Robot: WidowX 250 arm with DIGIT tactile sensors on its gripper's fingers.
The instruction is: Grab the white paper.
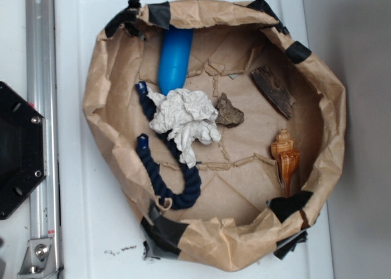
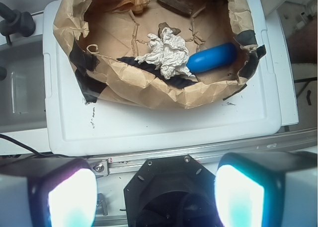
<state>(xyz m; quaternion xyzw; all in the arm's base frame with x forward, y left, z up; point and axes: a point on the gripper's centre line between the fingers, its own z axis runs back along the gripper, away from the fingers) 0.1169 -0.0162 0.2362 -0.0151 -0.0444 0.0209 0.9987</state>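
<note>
Crumpled white paper [image 1: 184, 119]: ungrasped, lying on the navy rope [image 1: 160, 163] inside the kraft-paper-lined basin [image 1: 333, 132], beside the blue cylinder [image 1: 175, 58]; end effector [image 2: 156, 194] spread open, empty, well outside that basin; approach and grasp remain.

No readable text, labels, brands or numbers on anything in either view.

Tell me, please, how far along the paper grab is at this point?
Nothing looks done yet: the white paper lies untouched in the brown paper lining, on the blue rope. The end effector is open, back beyond the rim. Approach, closing and lifting remain.
</note>
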